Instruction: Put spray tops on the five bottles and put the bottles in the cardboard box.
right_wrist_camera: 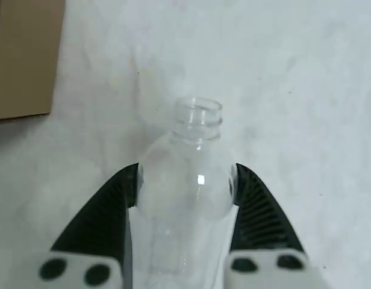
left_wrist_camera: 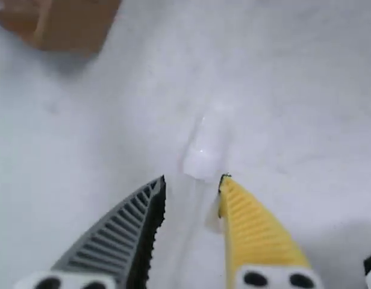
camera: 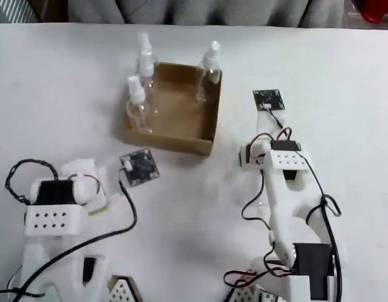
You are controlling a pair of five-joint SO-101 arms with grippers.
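The cardboard box [camera: 171, 142] stands at the middle back of the table and holds four clear bottles with white spray tops [camera: 138, 104] [camera: 146, 66] [camera: 208, 75]. A clear bottle [right_wrist_camera: 188, 180] with a bare threaded neck sits in my right gripper [right_wrist_camera: 187, 171], whose black fingers press on both its sides. My left gripper [left_wrist_camera: 193, 177], one finger grey and one yellow, stands open over the table at the front left. A white spray top [left_wrist_camera: 203, 150] lies just ahead of its fingertips, its near end reaching in between them.
Two small circuit boards with cables are mounted on my arms above the white table, one [camera: 138, 167] in front of the box and one [camera: 269, 99] to its right. A box corner [left_wrist_camera: 59, 24] lies beyond the left gripper, and the box's side [right_wrist_camera: 23, 60] is beside the right one.
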